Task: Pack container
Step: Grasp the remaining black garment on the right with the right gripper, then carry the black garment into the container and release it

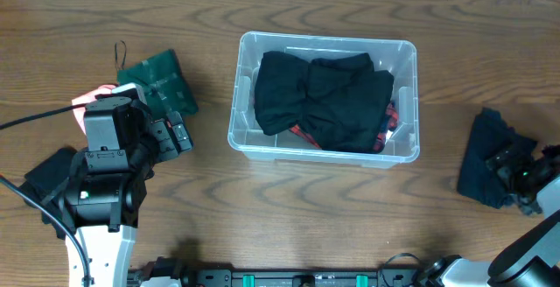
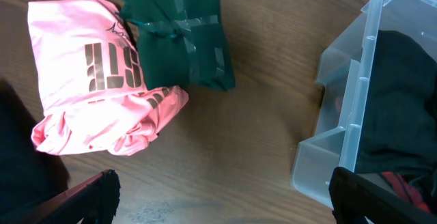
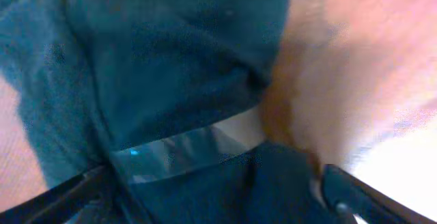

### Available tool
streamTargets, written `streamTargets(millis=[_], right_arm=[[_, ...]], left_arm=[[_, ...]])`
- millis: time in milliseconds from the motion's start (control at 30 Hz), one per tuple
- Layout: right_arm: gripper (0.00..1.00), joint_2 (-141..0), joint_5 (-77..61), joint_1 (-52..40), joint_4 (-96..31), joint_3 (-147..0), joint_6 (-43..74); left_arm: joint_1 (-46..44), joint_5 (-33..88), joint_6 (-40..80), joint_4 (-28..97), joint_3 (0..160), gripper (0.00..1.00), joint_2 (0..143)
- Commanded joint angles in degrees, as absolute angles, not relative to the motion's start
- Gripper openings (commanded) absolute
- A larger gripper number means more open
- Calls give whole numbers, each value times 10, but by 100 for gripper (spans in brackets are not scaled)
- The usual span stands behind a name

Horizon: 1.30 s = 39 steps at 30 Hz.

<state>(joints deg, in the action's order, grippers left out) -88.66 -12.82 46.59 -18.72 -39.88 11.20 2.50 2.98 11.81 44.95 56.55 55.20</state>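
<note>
One clear rectangular plastic container [image 1: 325, 157] stands at the centre of the brown wooden table [image 1: 350, 226]. It holds folded black clothing [image 1: 319, 94] over a red checked item [image 1: 389, 131]. Left pincer [image 2: 222, 207]: wide open and empty, near a rolled pink printed garment [image 2: 95, 80] and a dark green tape-bound cloth bundle [image 2: 181, 33], both left of the container. Right pincer [image 3: 215, 200]: fingers spread wide, straddling a dark blue taped cloth bundle [image 3: 171, 67] at the table's right; whether they touch it cannot be told.

Overhead top-down, left wrist shares container [image 2: 345, 94], right seemingly nearest
</note>
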Motion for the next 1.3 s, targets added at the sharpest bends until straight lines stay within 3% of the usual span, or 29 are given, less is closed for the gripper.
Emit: streamTargets(millis=[0,33,133,200,433,600,800,900,1100,1267], right_arm=[[78,-885,-202,467,-173,-390,99],[69,-885,-214,467,-171,-390,97],[19,-885,-233,467,-169,-390,96],[1,-885,-258,467,-168,-391,96],[1,-860,-386,459,-191,-455,96],[1,-799,-407,403,-268,-567,51],[1,-746,-405,261,-325,-705,-70],[1,-746,-404,156,-369,-752,-192],[1,-773,-316,-58,-430,-758,-385],[1,-842,-262,-181,-477,-757,-504]], left_arm=[[23,25,119,450,579,98,554],[23,25,119,450,579,98,554],[23,25,119,450,579,98,554],[23,25,119,450,579,98,554],[23,25,119,450,579,98,554],[23,25,119,450,579,98,554],[23,25,119,450,579,98,554],[23,25,119,450,579,98,554],[23,25,119,450,579,98,554],[23,25,119,450,579,98,554]])
